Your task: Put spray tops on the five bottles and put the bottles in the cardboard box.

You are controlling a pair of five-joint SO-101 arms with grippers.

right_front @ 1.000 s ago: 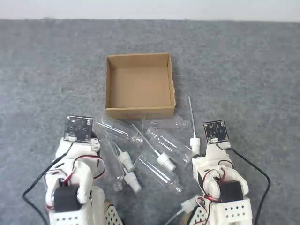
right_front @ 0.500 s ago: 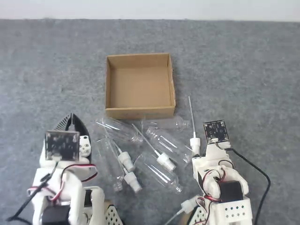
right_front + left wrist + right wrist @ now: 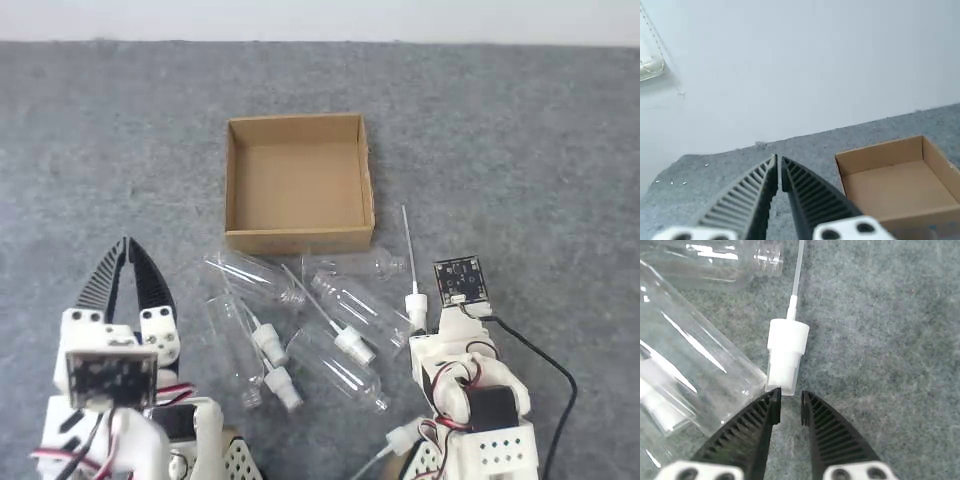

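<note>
My right claw sits low, jaws narrowly parted and gripping nothing, tips just at the end of a loose spray top whose tube runs off the picture's edge. My left claw is raised, jaws closed on nothing. Between the arms the bottles lie jumbled on the bench, clear and overlapping, hard to separate. Beyond them stands the box.

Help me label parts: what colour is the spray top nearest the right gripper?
The spray top is white, clearest in the right wrist view.
</note>
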